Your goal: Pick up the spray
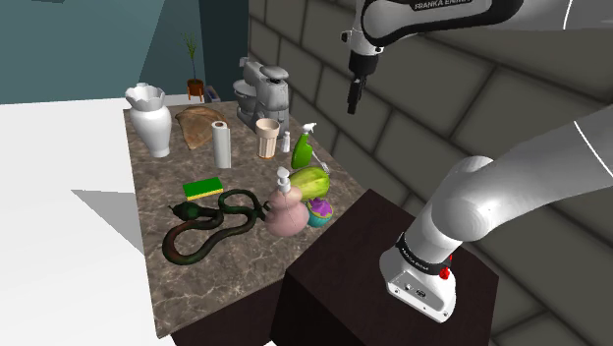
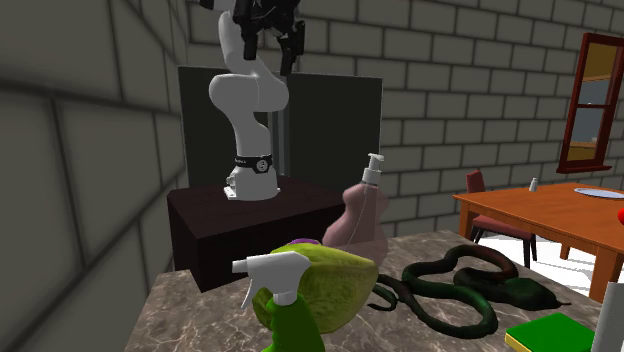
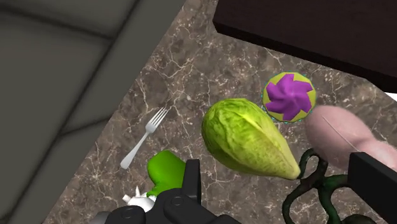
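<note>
Pincer [image 1: 353, 102], black and two-fingered: I hold it high above the brown marbled counter [image 1: 157, 197]. Its fingers [image 3: 191, 181] stand wide apart and grip nothing. Green spray bottle with white trigger head [image 1: 302, 147]: upright on the counter, near the grey stone-block wall [image 1: 442, 108], just beside a yellow-green lettuce head [image 3: 248, 143]. In the wrist view its green body sits close by one of my fingers. Also noted: a silver fork [image 3: 144, 140] lying flat near the spray bottle, a purple-and-yellow round cupcake [image 3: 289, 97] beyond the lettuce, a pink pump bottle [image 1: 285, 211], and a dark coiled snake figure [image 1: 211, 228]
</note>
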Motion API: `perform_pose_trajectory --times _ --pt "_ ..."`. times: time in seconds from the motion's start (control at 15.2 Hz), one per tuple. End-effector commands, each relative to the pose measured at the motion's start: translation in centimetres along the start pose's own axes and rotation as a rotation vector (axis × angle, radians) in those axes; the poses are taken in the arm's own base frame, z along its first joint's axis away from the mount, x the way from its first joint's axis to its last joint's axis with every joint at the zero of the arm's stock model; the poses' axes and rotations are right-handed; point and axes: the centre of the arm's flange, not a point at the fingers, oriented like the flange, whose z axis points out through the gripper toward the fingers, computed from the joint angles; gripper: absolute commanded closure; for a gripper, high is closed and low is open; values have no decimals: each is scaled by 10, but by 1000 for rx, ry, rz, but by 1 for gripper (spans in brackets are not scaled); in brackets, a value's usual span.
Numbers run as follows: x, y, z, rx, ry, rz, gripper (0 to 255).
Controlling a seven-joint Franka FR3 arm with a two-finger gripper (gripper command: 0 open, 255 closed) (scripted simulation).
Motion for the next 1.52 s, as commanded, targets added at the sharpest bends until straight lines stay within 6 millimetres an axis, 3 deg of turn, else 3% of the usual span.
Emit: perform_pose_trajectory --times 0.0,0.73,1.45 --pt "12 14 20 0 8 -57 0" --pt "86 97 110 4 44 -349 0" --pt "183 155 198 9 81 -642 0"
